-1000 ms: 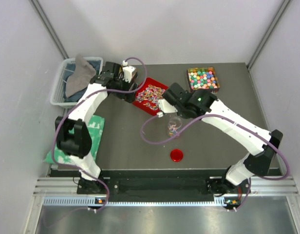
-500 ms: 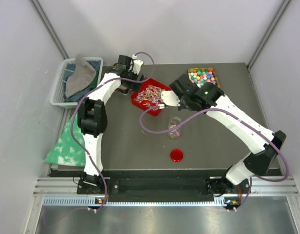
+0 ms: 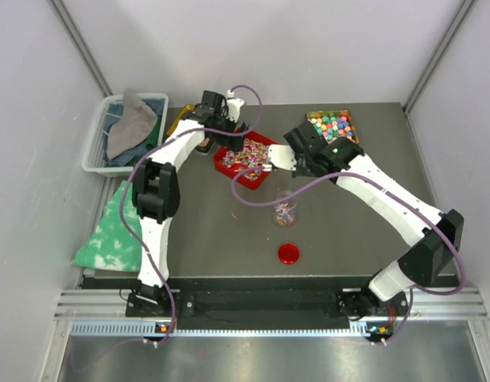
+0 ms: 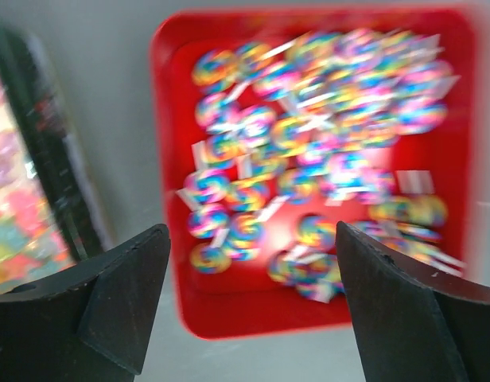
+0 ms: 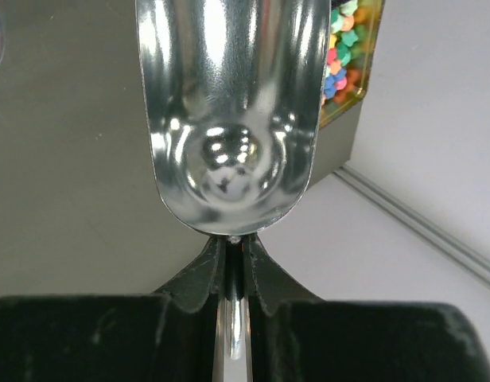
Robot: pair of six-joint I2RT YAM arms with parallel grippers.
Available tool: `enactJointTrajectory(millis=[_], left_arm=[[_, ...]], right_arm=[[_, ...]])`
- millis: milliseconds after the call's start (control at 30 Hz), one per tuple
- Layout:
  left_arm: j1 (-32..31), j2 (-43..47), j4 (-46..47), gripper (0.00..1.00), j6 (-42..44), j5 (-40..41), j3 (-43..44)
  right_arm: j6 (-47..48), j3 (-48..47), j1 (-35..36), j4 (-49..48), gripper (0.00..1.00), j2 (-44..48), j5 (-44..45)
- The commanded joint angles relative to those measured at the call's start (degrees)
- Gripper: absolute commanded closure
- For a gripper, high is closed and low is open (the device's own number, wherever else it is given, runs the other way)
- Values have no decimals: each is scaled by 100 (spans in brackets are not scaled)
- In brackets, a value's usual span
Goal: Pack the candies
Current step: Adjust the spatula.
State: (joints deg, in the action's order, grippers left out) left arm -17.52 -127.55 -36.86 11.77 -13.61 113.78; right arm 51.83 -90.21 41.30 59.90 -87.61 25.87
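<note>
Candies (image 4: 309, 151) fill the red tray (image 4: 164, 95) beneath the wide-open left claw (image 4: 253, 239); right claw (image 5: 233, 255) pinches a scoop (image 5: 229, 111).

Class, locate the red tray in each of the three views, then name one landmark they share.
Top external: the red tray lies at upper centre, on the far half of the table.
Left wrist: the red tray fills the middle, blurred.
Right wrist: not in it; a metal scoop fills the top.
Shared landmark: the grey table, seen in all three.
</note>
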Motion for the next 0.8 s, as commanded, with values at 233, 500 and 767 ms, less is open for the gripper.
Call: enactJointTrajectory(millis=[233, 500, 767], left_arm=[[65, 1214, 820, 6, -1439, -3796, -13], [-252, 1162, 962, 5, -1669, -3817, -5], [-507, 1013, 795, 6, -1432, -3465, 13]], right_arm=[[-481, 435, -192, -1806, 100, -159, -363], [-630, 268, -192, -2219, 100, -414, -328], [-648, 153, -184, -2298, 100, -397, -337]])
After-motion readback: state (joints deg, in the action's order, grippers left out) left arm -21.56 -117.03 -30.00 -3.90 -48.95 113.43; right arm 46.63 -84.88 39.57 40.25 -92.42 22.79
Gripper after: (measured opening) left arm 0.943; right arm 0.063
